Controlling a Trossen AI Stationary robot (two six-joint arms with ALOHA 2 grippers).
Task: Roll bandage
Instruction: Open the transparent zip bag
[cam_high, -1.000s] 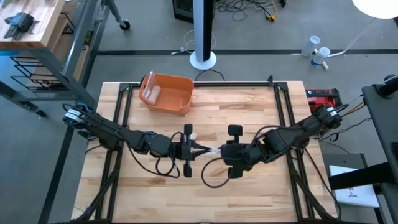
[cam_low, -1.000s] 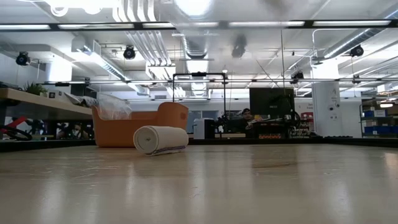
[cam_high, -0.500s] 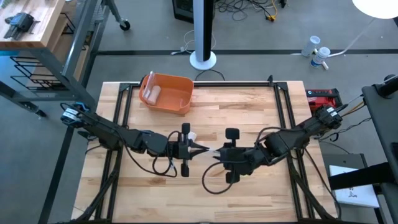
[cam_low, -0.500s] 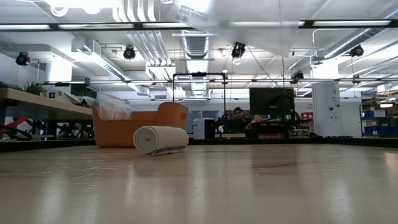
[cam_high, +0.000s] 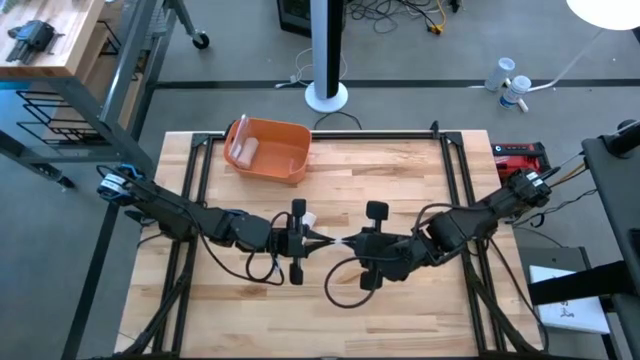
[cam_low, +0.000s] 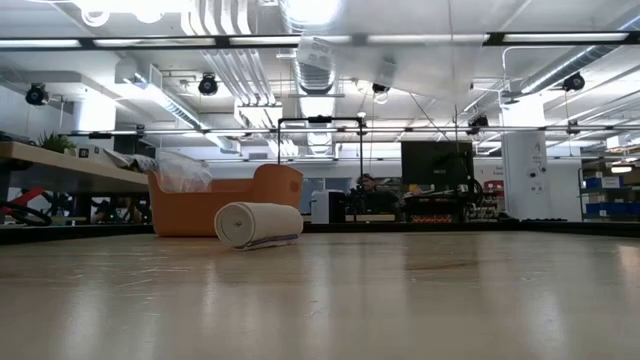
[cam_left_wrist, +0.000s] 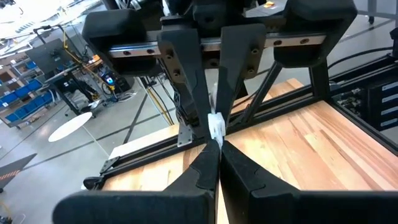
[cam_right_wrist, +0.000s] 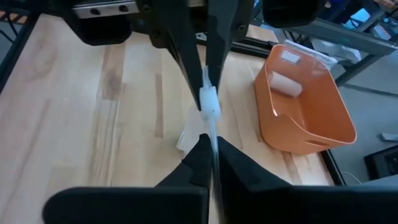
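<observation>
At the table's middle my left gripper (cam_high: 322, 241) and my right gripper (cam_high: 350, 244) point at each other, tip to tip, both shut on a small white piece of bandage (cam_left_wrist: 216, 124) held clear above the wood. A rolled white bandage (cam_low: 258, 223) lies on its side on the table in front of the orange bin (cam_high: 268, 150); from above the roll (cam_high: 308, 216) shows just beyond the left gripper. Another roll (cam_high: 244, 150) lies inside the bin. My left gripper (cam_left_wrist: 217, 155) pinches the near end of the white piece (cam_left_wrist: 216, 138) between its two fingers, coming level from the table's left. The piece is lifted clear of the table. My right gripper (cam_right_wrist: 211, 146) pinches a thin white strip (cam_right_wrist: 211, 127) between its two fingers, coming level from the table's right. The strip runs to a small white wad (cam_right_wrist: 209, 102) at the other gripper's tips, clear of the table.
The orange bin stands at the far left of the table. Black frame rails (cam_high: 455, 170) run along the table's left and right sides. Bare wood (cam_high: 400, 190) lies beyond and on the near side of the grippers. A red tool (cam_high: 520, 155) sits off the far right corner.
Both grippers have stayed shut on the white piece. My right gripper has edged a little toward the table's left and turned slightly about its wrist; my left gripper has given way slightly toward the left.
</observation>
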